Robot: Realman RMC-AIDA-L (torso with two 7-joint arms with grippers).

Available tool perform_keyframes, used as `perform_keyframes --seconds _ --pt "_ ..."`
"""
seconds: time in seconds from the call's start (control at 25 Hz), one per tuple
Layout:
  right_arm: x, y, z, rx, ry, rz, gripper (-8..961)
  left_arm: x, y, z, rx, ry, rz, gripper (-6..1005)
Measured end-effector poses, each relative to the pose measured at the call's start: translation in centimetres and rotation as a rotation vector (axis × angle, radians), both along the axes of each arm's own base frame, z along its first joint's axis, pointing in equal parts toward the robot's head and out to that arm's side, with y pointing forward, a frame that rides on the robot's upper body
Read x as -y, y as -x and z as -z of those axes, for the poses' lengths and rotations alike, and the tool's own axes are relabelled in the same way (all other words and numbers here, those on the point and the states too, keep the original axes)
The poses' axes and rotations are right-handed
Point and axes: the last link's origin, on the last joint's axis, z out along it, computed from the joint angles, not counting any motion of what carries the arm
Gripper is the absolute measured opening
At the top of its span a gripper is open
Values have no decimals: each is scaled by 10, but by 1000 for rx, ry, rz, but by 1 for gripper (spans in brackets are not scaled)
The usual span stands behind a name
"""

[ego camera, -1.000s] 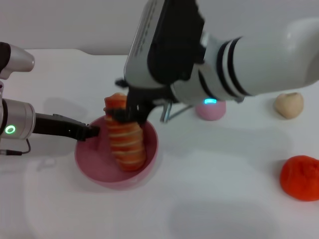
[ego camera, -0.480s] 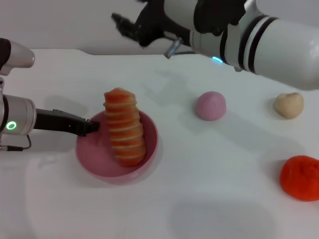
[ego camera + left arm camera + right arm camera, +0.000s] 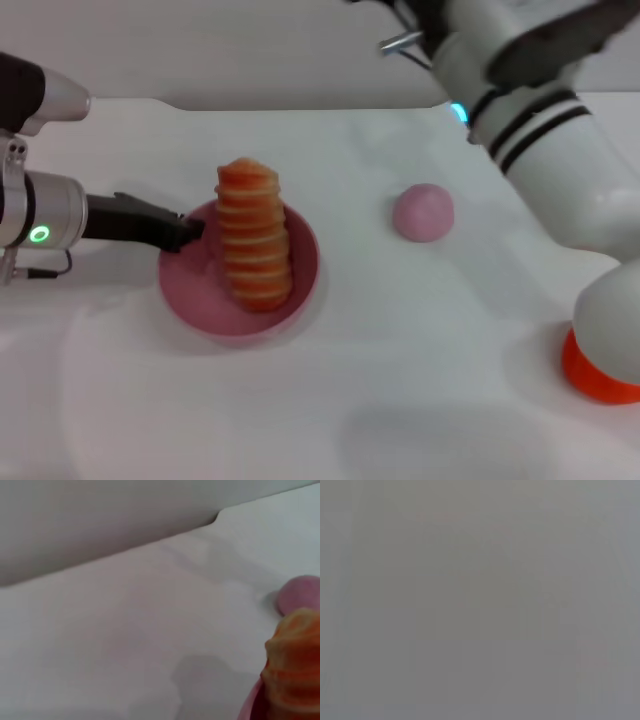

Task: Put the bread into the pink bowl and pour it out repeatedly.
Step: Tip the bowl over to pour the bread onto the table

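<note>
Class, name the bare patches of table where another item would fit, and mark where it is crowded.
Free: the near table in front of the pink bowl, and the strip between bowl and small pink ball. Crowded: the bowl's left rim, where the left gripper sits, and the right edge by the red-orange lump.

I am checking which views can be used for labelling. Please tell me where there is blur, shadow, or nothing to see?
Head view: evenly lit, soft shadows on the white table, the striped orange-and-cream bread loaf in the glossy pink plastic bowl is clear. Left wrist view: soft focus, the loaf's near end is blurred, with a faint shadow on the table. Right wrist view: a uniform grey field, nothing recognisable.
</note>
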Motion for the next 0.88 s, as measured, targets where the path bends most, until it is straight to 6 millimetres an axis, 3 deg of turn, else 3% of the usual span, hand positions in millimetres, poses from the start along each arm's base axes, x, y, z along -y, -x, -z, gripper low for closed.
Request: perform_keyframes --seconds 0.08,0.36,0.64,0.88 --pt "-8 -24 -5 -115 -15 46 577 -3 -3 1 -16 -9 26 49" --pt "-12 -73 -37 -216 -199 134 577 -15 -14 16 -102 -57 115 49" --pt "-15 -123 -69 -232 -331 271 577 -31 -30 25 -115 -197 171 49" --pt "-15 -153 -84 -219 -391 355 577 -42 -41 25 -153 -322 234 49"
